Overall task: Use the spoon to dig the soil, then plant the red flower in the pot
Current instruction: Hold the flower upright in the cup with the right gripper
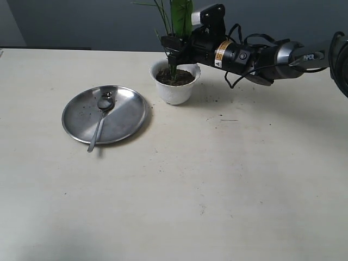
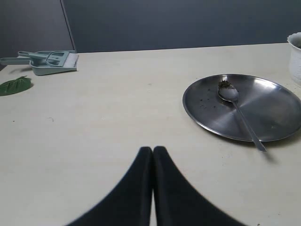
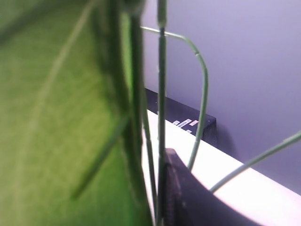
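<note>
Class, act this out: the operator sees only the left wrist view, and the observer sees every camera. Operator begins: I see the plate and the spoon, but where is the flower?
Observer: The right gripper is shut on the flower by its stem, holding it upright over the pot.
Operator: Does the stem reach the soil?
Observer: Its foot appears to stand in the dark soil inside the pot.
Operator: Any mess?
Observer: A few soil crumbs lie on the table, to the right of the pot in the exterior view.
</note>
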`<move>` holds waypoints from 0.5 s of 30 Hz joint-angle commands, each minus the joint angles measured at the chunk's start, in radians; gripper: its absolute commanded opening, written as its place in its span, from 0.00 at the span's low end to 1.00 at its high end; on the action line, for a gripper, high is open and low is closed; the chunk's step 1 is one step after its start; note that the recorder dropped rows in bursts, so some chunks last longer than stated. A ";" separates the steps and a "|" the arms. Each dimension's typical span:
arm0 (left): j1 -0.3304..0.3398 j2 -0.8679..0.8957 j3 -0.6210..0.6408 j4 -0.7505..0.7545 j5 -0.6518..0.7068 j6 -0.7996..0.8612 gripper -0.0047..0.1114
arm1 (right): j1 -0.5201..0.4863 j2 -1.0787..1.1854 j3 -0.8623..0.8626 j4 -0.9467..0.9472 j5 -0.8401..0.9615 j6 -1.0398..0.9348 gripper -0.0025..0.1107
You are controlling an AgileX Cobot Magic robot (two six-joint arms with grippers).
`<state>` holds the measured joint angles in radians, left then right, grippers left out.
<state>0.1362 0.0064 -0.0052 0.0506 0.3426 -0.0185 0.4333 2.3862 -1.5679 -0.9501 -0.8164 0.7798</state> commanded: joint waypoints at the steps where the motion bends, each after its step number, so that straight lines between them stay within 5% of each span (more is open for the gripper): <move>1: 0.002 -0.006 0.005 0.010 -0.008 -0.001 0.04 | -0.003 0.053 0.030 -0.108 0.184 -0.002 0.02; 15: 0.002 -0.006 0.005 0.010 -0.008 -0.001 0.04 | -0.003 0.053 0.039 -0.075 0.136 -0.002 0.02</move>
<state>0.1362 0.0064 -0.0052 0.0582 0.3426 -0.0185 0.4333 2.3843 -1.5674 -0.9539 -0.8158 0.7816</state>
